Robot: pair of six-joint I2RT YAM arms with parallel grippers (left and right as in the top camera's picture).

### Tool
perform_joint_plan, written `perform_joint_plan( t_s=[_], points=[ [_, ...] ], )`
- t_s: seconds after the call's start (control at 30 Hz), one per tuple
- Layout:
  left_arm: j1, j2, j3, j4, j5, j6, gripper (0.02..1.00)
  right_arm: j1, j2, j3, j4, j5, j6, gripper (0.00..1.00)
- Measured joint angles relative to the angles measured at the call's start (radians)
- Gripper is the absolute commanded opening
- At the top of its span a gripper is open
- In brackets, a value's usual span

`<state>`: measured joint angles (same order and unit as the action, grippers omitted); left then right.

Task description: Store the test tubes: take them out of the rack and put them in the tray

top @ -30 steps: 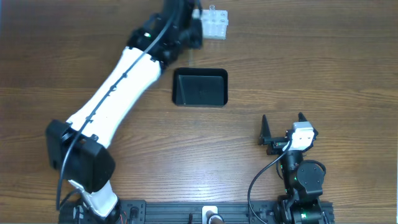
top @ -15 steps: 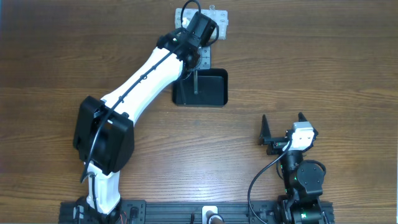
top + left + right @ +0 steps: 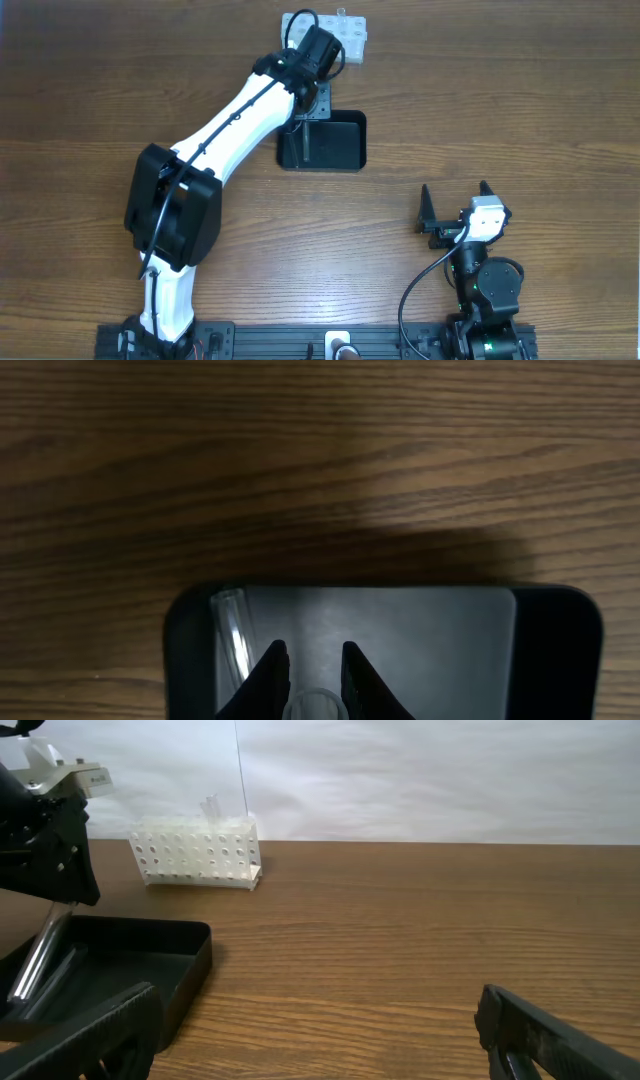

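The left hand [image 3: 308, 660] is gripping a test tube [image 3: 315, 705] over the tray [image 3: 185, 650], toward the worktop's far edge. Next it probably needs lowering and releasing; the right hand [image 3: 454, 195] is sitting open.

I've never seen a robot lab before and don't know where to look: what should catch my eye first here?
The long white left arm stretches across the wooden table, its left gripper shut on a test tube over the black tray, where another tube lies. Beyond the tray stands the white rack; the right gripper sits open near its own arm's base.
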<state>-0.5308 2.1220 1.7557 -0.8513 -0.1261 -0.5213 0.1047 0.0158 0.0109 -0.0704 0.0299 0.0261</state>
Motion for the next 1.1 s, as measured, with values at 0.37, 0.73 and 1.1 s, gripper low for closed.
perform_joint_plan(
  t_s=[0.37, 0.73, 1.1],
  points=[
    [0.007, 0.044, 0.0, -0.001, 0.016, 0.0, 0.04, 0.0, 0.0, 0.0, 0.0, 0.0, 0.0, 0.993],
    [0.007, 0.064, 0.0, -0.001, 0.019, -0.001, 0.463, 0.0, 0.0, 0.0, 0.0, 0.0, 0.0, 0.993],
    [0.007, 0.024, -0.008, 0.005, -0.036, -0.009, 0.961, 0.0, 0.0, 0.0, 0.0, 0.0, 0.0, 0.993]
  ],
)
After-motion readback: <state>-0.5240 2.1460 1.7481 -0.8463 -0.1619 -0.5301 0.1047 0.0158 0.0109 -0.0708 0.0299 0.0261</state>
